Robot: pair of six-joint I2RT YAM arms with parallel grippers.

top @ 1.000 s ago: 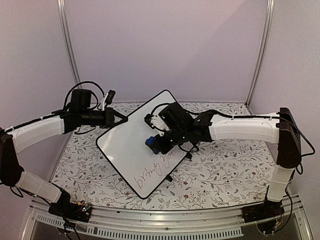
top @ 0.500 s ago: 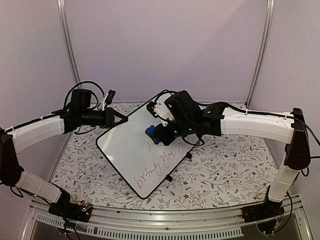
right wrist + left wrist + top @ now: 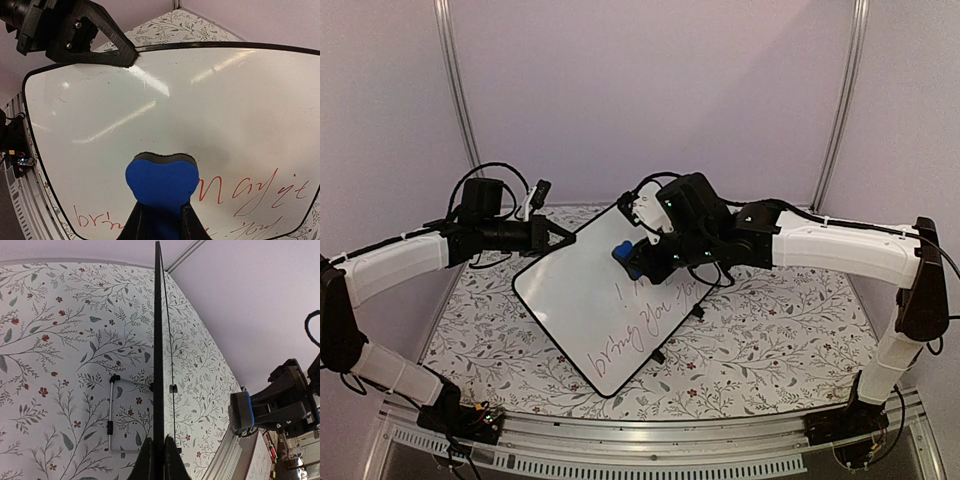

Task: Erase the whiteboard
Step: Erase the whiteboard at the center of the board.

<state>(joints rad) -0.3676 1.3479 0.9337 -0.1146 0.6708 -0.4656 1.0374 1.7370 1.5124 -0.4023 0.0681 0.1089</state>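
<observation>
The whiteboard (image 3: 582,290) stands tilted on the flower-patterned worktop (image 3: 770,340), turned so that one corner points towards the arms. A thin wire stand (image 3: 111,410) shows behind it in the left wrist view. The left hand (image 3: 560,235) is closed on the board's upper left edge, and its two fingertips pinch the black rim, which that wrist camera sees edge-on. The right hand (image 3: 635,262) is closed on a blue eraser (image 3: 623,252) and holds it in front of the board's upper middle. From the right wrist view the eraser's (image 3: 161,182) rounded blue pad sits just above and to the left of a line of red handwriting (image 3: 240,192). More red script runs along the lower part of the board. In the left wrist view the eraser (image 3: 242,412) stands off to the side of the board's plane, so it appears clear of the surface rather than pressed on it. The upper left half of the board is bare white and shows only glare streaks.
</observation>
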